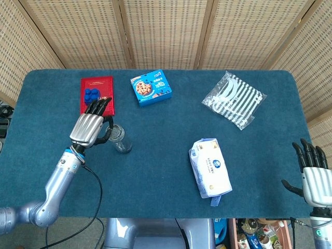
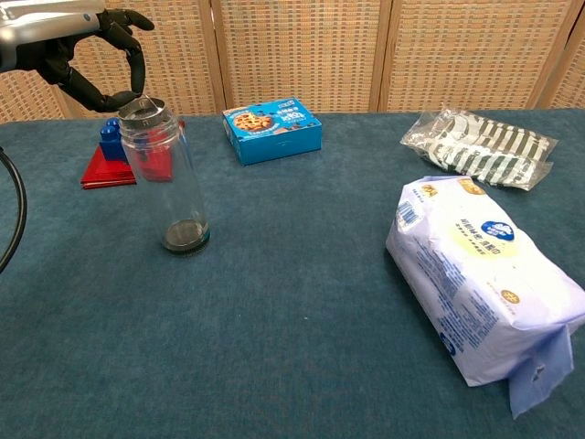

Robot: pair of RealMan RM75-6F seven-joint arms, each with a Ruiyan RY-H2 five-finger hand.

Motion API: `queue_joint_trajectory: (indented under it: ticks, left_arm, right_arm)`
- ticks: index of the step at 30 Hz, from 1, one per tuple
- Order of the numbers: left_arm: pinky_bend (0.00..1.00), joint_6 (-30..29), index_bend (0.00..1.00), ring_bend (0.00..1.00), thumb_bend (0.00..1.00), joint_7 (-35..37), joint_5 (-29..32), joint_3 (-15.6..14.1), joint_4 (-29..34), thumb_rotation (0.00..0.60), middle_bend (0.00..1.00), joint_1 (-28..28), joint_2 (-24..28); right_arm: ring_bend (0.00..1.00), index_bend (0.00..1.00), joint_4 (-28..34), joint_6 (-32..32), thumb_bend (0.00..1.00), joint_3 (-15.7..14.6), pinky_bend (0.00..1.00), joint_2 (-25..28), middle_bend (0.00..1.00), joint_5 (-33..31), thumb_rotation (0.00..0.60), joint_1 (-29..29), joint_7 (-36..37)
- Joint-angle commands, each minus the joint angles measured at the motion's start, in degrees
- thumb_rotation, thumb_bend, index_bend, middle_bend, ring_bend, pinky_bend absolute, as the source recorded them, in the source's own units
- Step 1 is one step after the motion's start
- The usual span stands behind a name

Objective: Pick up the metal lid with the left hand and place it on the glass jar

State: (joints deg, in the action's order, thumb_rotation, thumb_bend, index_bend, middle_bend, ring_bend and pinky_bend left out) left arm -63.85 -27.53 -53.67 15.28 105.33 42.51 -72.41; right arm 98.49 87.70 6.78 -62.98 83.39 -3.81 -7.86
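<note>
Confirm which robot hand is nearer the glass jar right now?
Left. The left robot hand is right at the glass jar, holding the metal lid on its mouth. The right robot hand sits far off at the table's opposite near corner.

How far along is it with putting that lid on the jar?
Nearly finished. The pick-up is done: the left hand has the metal lid pinched in its fingertips, and the lid sits tilted on the mouth of the glass jar. Left: settle it flat and let go. The right hand is idle, off at the table's edge.
</note>
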Motion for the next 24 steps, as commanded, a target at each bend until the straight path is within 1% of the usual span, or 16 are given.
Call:
queue_joint_trajectory:
  ticks: [1, 4, 6, 7, 8, 10, 11, 12, 17, 18, 19, 21, 23, 24]
  left_arm:
    - [0.00, 0.14, 0.57, 0.00, 0.48, 0.35, -0.16, -0.28, -0.09, 0.600, 0.00, 0.09, 0.03]
    - [0.00, -0.02, 0.57, 0.00, 0.48, 0.32, -0.38, -0.59, -0.26, 0.600, 0.00, 0.14, -0.02]
    - [0.00, 0.15, 0.51, 0.00, 0.48, 0.64, -0.18, -0.70, -0.21, 0.600, 0.00, 0.15, 0.03]
    - [0.00, 0.26, 0.43, 0.00, 0.48, 0.86, -0.11, -0.75, -0.28, 0.600, 0.00, 0.14, 0.12]
    - [0.00, 0.31, 0.30, 0.00, 0.48, 1.00, -0.13, -0.79, -0.31, 0.600, 0.00, 0.15, 0.20]
    - [0.00, 0.48, 0.12, 0.00, 0.49, 1.64, -0.04, -0.81, -0.08, 0.600, 0.00, 0.06, 0.52]
    - [0.00, 0.63, 0.03, 0.00, 0.49, 2.08, -0.09, -0.81, 0.10, 0.600, 0.00, -0.01, 0.76]
    - [0.00, 0.70, 0.01, 0.00, 0.48, 2.34, -0.14, -0.81, 0.21, 0.600, 0.00, -0.06, 0.92]
    - [0.00, 0.29, 0.00, 0.00, 0.49, 4.05, -1.23, -0.69, 0.74, 0.600, 0.00, -0.60, 1.89]
    - [0.00, -0.17, 0.00, 0.00, 0.49, 4.98, -2.03, -0.57, 0.99, 0.600, 0.00, -0.99, 2.34]
    - [0.00, -2.13, 0.00, 0.00, 0.48, 6.43, -3.39, -0.28, 1.78, 0.600, 0.00, -2.36, 3.76]
    - [0.00, -4.07, 0.00, 0.00, 0.41, 8.31, -5.64, -0.82, 3.10, 0.600, 0.00, -4.45, 5.91]
    - [0.00, -7.20, 0.00, 0.00, 0.29, 10.95, -7.96, -1.86, 4.23, 0.600, 0.00, -7.87, 8.72]
    - [0.00, -8.10, 0.00, 0.00, 0.26, 11.90, -8.95, -2.44, 4.50, 0.600, 0.00, -9.11, 9.73]
  right_arm:
    - [0.00, 0.00, 0.08, -0.07, 0.00, -0.04, 0.00, -0.01, 0.00, -0.02, 0.600, -0.02, -0.06]
    - [0.00, 0.00, 0.06, -0.05, 0.00, -0.04, 0.00, -0.02, 0.00, -0.05, 0.600, -0.02, -0.13]
    - [0.00, 0.00, 0.08, -0.07, 0.00, -0.09, 0.00, -0.02, 0.00, -0.02, 0.600, -0.01, -0.11]
    - [0.00, 0.00, 0.05, -0.09, 0.00, -0.11, 0.00, -0.03, 0.00, 0.01, 0.600, -0.02, -0.18]
    - [0.00, 0.00, 0.06, -0.08, 0.00, -0.11, 0.00, -0.05, 0.00, 0.01, 0.600, -0.03, -0.20]
    - [0.00, 0.00, 0.09, -0.06, 0.00, -0.08, 0.00, -0.06, 0.00, -0.03, 0.600, -0.03, -0.23]
    - [0.00, 0.00, 0.08, -0.04, 0.00, -0.07, 0.00, -0.07, 0.00, -0.05, 0.600, -0.02, -0.22]
    - [0.00, 0.00, 0.09, -0.04, 0.00, -0.06, 0.00, -0.07, 0.00, -0.07, 0.600, -0.03, -0.21]
    - [0.00, 0.00, 0.10, -0.02, 0.00, -0.07, 0.00, -0.05, 0.00, -0.06, 0.600, -0.02, -0.17]
    - [0.00, 0.00, 0.09, -0.01, 0.00, -0.09, 0.00, -0.04, 0.00, -0.04, 0.600, -0.01, -0.14]
    - [0.00, 0.00, 0.08, -0.02, 0.00, -0.10, 0.00, -0.02, 0.00, -0.07, 0.600, 0.01, -0.07]
    - [0.00, 0.00, 0.06, -0.07, 0.00, -0.12, 0.00, 0.00, 0.00, -0.08, 0.600, 0.01, 0.02]
    - [0.00, 0.00, 0.06, -0.19, 0.00, -0.15, 0.00, 0.02, 0.00, -0.12, 0.600, -0.03, 0.05]
    - [0.00, 0.00, 0.07, -0.24, 0.00, -0.16, 0.00, 0.02, 0.00, -0.14, 0.600, -0.04, 0.05]
